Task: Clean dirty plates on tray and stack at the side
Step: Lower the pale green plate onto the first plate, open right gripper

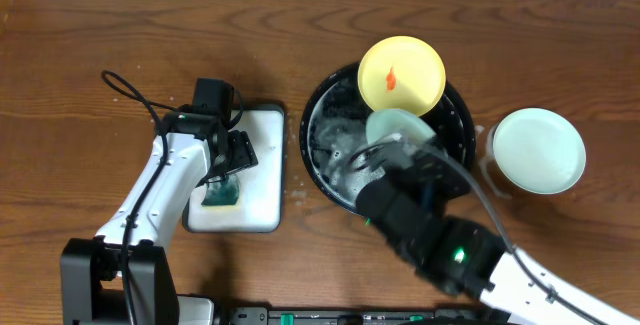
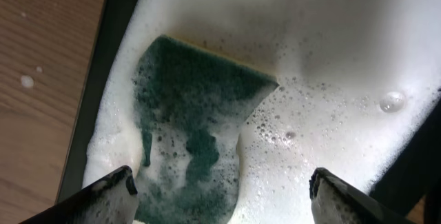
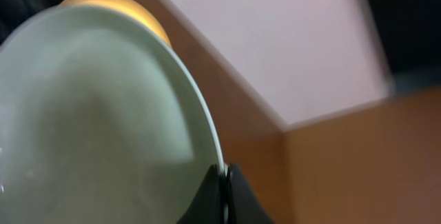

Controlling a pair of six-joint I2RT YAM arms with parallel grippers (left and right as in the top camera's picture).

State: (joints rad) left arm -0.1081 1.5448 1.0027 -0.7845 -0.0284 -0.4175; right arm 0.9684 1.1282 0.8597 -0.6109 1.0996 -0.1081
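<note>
Black plastic rings the round tray (image 1: 312, 135) in the overhead view. Over it the right gripper (image 1: 372, 151) pinches a mint-green plate (image 1: 398, 125) by its rim, jaws pressed tight on the edge. We see the yellow plate (image 1: 401, 75), with its red smear (image 1: 392, 78), propped on the tray's far rim, just behind the held one. A careless swing outward could knock it onto the tabletop (image 1: 100, 25). A second mint-green plate (image 1: 538, 150) lies on the wood to the right, well apart. The left gripper (image 1: 228, 165) hangs over the white tray (image 1: 265, 180).

From the left wrist, we find those jaws spread wide above the soapy sponge (image 2: 193, 148), gripping nothing. A shallow close might skid on the foam.

From the right wrist, the plate's edge sits between closed fingertips with very little bite. We judge that a wet rim could slide out if the plate tilts, dropping it into the tray.
</note>
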